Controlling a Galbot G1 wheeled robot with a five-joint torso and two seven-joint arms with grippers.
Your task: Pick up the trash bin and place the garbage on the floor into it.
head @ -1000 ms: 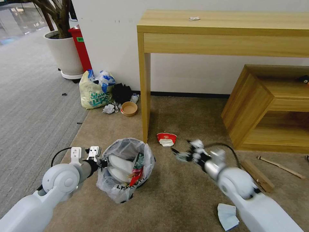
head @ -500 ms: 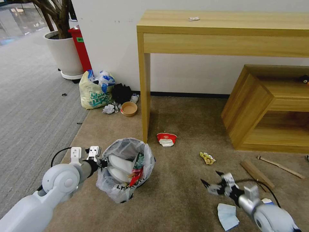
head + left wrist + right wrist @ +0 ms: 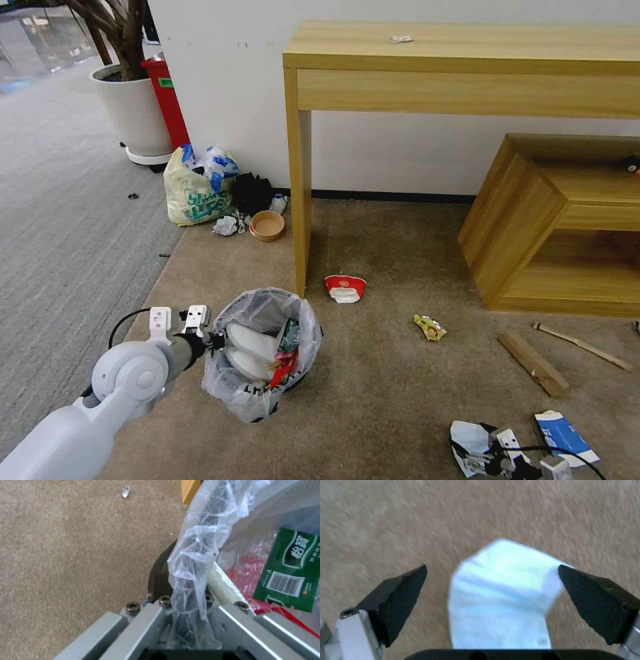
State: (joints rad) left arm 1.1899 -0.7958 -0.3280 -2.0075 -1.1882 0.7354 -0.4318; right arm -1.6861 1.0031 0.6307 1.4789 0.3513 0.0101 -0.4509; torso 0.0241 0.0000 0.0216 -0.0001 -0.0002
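Note:
The trash bin (image 3: 261, 304), black with a clear bag lining, stands on the beige carpet with white slippers (image 3: 252, 340) and a green-labelled bottle (image 3: 293, 567) inside. My left gripper (image 3: 215, 340) is shut on the bin's left rim (image 3: 186, 597), pinching bag and rim together. My right gripper (image 3: 479, 455) hangs low at the bottom right, open, its black fingertips (image 3: 403, 590) on either side of a blue mask (image 3: 501, 597) lying on the floor (image 3: 373, 387). More garbage lies about: a red wrapper (image 3: 345, 287), a yellow wrapper (image 3: 430, 327), a cardboard piece (image 3: 533, 363), a wooden stick (image 3: 581, 345) and a blue carton (image 3: 563, 437).
A tall wooden desk (image 3: 467, 60) stands against the wall, its leg (image 3: 301, 200) just behind the bin. A low wooden shelf unit (image 3: 553, 220) is on the right. A yellowish tied bag (image 3: 193, 190), a paper bowl (image 3: 267, 225) and a white plant pot (image 3: 133, 113) are at the back left.
My right arm has swung back from the middle of the carpet to the lower right, down over the blue mask. The yellow wrapper and the blue carton have come into view. The left arm held still.

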